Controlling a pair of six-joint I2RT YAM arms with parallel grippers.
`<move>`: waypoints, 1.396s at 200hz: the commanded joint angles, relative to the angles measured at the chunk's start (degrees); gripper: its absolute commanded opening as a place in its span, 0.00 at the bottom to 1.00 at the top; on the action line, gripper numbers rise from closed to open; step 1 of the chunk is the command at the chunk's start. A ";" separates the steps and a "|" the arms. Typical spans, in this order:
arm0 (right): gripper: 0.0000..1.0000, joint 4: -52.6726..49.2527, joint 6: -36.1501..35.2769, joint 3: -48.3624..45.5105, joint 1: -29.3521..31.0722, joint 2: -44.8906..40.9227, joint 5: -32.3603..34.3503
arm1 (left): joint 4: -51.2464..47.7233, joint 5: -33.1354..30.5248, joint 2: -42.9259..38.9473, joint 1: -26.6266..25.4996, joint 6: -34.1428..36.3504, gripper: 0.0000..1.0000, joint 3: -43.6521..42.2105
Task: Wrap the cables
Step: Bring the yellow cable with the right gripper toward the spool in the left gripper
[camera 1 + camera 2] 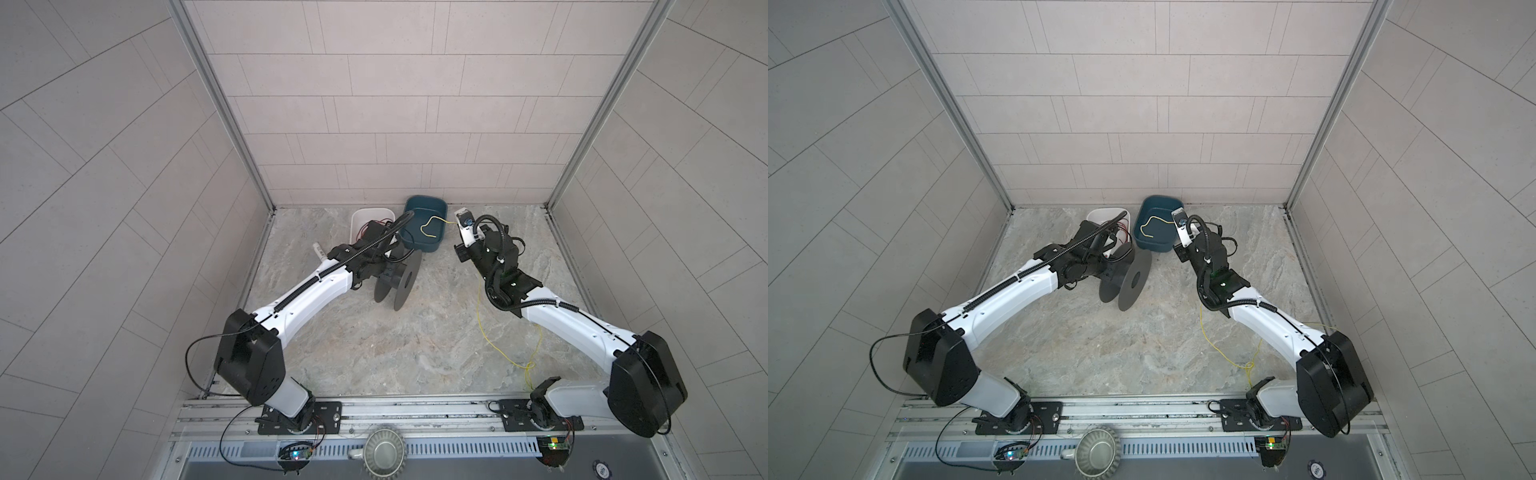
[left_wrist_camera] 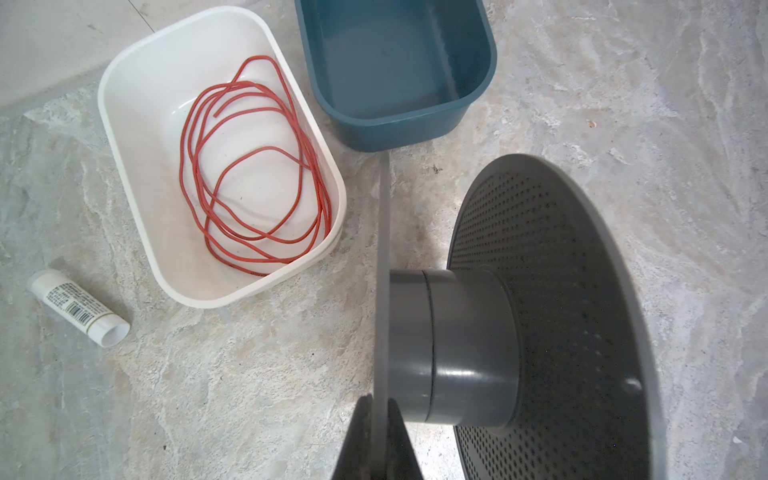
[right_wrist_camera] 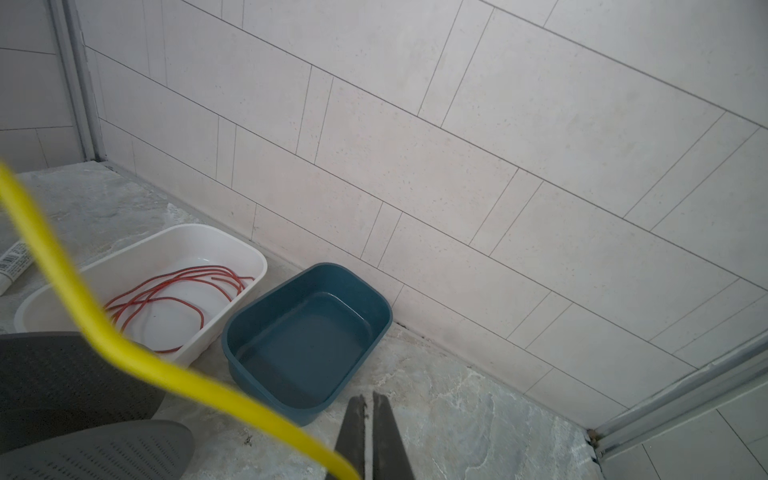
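step: starting the wrap, spool core bare | left gripper (image 2: 380, 405) clamped on spool (image 2: 457, 345) flange | right gripper (image 3: 369, 401) pinched shut on yellow cable (image 3: 60, 270); short end arches over blue bin (image 1: 419, 246), rest trails beneath right arm | next: carry end to core, needs slack

I'm working in a robot test cell in a lab. Tiled wall panels (image 1: 395, 124) sit in aluminium posts (image 1: 226, 112) around a marble-look desk (image 1: 374, 345). The left arm (image 1: 307, 295) and right arm (image 1: 561, 320) are bolted to an aluminium rail (image 1: 415, 409), with bare circuit boards (image 1: 296, 454) in front.
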 commanded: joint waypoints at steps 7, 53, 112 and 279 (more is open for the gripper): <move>0.00 7.49 -4.47 0.11 0.36 3.64 -2.70 | 0.51 -0.54 -1.37 0.05 0.93 0.12 -0.99; 0.00 19.10 -6.68 -2.41 0.41 10.79 -3.87 | -0.53 0.49 -2.38 0.89 0.35 0.30 -0.83; 0.00 16.33 -5.76 -4.24 0.60 10.92 -7.49 | 0.04 6.64 -6.93 3.96 -2.65 0.47 -1.95; 0.00 11.92 -6.35 -4.74 7.39 13.80 -3.22 | 7.21 27.90 -12.61 12.01 -10.23 0.68 -8.74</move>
